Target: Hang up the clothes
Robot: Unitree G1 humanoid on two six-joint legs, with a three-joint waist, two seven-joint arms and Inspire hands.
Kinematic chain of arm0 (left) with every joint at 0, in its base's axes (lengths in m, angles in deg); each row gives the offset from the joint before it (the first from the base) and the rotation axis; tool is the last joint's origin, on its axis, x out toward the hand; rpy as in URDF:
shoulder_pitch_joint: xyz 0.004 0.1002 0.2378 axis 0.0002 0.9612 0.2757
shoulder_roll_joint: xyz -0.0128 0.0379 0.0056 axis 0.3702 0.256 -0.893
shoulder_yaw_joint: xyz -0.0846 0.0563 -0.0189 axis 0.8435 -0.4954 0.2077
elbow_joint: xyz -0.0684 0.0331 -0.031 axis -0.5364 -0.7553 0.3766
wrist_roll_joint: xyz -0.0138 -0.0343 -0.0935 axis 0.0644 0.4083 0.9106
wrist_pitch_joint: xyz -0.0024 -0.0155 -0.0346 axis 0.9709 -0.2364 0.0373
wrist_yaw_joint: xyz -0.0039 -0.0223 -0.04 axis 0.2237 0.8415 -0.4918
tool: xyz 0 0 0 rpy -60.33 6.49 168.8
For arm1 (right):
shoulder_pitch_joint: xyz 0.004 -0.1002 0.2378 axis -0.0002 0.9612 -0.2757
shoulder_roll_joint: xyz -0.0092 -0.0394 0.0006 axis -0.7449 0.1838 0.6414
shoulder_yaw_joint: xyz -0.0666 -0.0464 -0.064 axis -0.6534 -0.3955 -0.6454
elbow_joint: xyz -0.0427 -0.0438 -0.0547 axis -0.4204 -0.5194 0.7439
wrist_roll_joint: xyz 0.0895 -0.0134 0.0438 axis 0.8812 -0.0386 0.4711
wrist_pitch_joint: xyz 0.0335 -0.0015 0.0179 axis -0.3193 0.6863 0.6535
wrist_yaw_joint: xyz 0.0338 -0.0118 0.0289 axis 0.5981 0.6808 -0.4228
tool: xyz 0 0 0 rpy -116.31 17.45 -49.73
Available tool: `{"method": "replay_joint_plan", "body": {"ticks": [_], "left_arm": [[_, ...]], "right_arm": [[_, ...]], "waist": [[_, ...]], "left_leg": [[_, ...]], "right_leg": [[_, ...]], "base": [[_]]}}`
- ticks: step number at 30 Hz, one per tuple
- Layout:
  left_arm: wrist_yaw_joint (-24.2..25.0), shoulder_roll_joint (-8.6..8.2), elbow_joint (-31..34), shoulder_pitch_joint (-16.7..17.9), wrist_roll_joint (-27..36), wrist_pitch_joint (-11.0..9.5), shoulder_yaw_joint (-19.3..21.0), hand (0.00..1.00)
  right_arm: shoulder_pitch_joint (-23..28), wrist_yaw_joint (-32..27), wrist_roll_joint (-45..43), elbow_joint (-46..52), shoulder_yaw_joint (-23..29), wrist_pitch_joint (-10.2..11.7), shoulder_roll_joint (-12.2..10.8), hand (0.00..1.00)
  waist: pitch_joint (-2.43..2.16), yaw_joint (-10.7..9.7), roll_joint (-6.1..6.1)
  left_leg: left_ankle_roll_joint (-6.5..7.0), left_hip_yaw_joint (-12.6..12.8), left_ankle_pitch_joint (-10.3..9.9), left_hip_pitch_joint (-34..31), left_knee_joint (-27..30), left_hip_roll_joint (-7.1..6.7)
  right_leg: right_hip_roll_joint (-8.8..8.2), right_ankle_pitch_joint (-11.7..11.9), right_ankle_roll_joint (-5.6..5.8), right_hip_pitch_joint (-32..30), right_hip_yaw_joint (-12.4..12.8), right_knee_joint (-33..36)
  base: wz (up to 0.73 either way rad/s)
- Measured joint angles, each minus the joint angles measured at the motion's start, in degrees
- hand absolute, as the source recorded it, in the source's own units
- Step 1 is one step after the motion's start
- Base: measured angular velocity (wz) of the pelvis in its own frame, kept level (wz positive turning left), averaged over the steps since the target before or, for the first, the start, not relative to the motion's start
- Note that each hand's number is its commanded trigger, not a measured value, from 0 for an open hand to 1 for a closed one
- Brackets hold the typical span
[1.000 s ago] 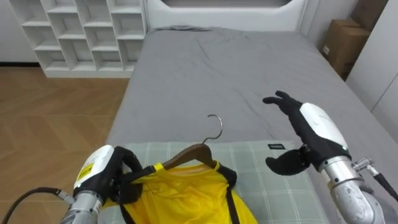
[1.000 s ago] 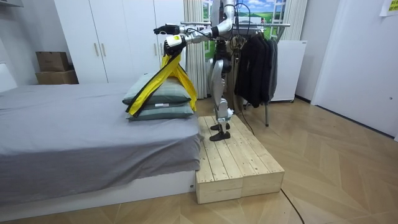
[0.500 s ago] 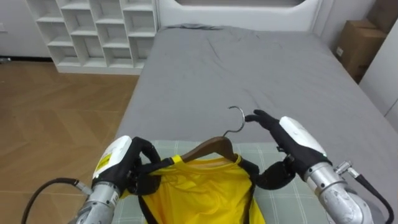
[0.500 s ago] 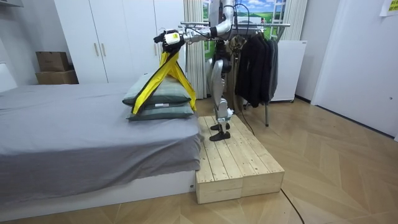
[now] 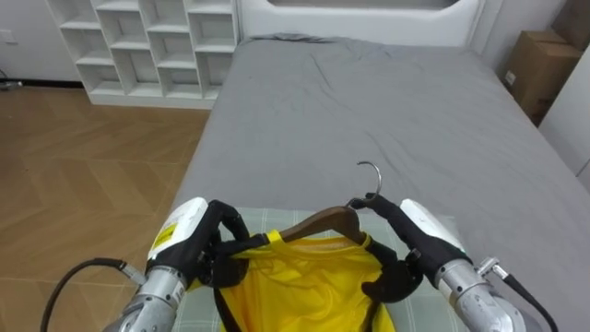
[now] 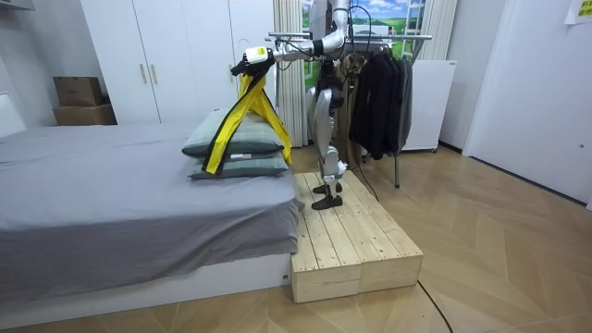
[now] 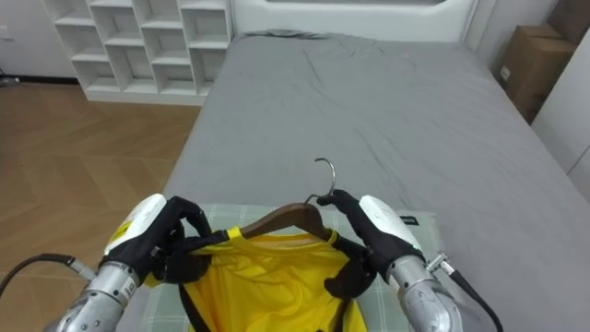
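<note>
A yellow garment (image 5: 309, 286) with black trim hangs on a brown wooden hanger (image 5: 323, 221) whose metal hook (image 5: 370, 171) points up. My left hand (image 5: 195, 242) is shut on the hanger's left end and the cloth there. My right hand (image 5: 412, 242) lies over the hanger's right shoulder, fingers reaching to the base of the hook and thumb curled underneath. In the room view I stand on a wooden platform (image 6: 356, 245) at the bed's foot and hold the garment (image 6: 248, 109) up over stacked pillows (image 6: 236, 153).
The grey bed (image 5: 369, 101) stretches ahead, with a pale green checked pillow (image 5: 267, 221) just below the hanger. A white cubby shelf (image 5: 138, 41) stands far left and a cardboard box (image 5: 539, 65) far right. A rack of dark clothes (image 6: 379, 92) is behind me.
My right hand has swung in from the right and now lies open over the hanger's right shoulder. The garment has risen a little, and the camera has shifted.
</note>
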Motion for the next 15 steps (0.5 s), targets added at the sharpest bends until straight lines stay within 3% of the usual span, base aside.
{"method": "replay_joint_plan", "body": {"ticks": [8, 15], "left_arm": [[0.2, -0.30, 1.6, 0.0, 0.9, -0.1, -0.1, 1.00], [1.5, -0.08, 1.7, 0.0, 4.3, -0.1, 0.0, 1.00]], "right_arm": [[-0.4, 0.0, 1.5, -7.2, 0.0, 0.5, -0.3, 0.00], [-2.4, -0.6, 5.3, -12.3, 0.1, 0.9, -0.2, 0.00]], "waist": [[-0.01, 0.1, 0.17], [-0.12, -0.1, 1.10]], "left_leg": [[0.00, -0.4, 0.0, -1.3, 1.1, -0.04], [0.00, -0.4, 0.0, -1.3, 1.0, -0.03]], "right_leg": [[-0.08, 0.0, -0.01, -0.6, -0.6, 0.1], [-0.03, 0.1, -0.06, -0.6, -0.6, 0.1]], "base": [[0.03], [0.00]]}}
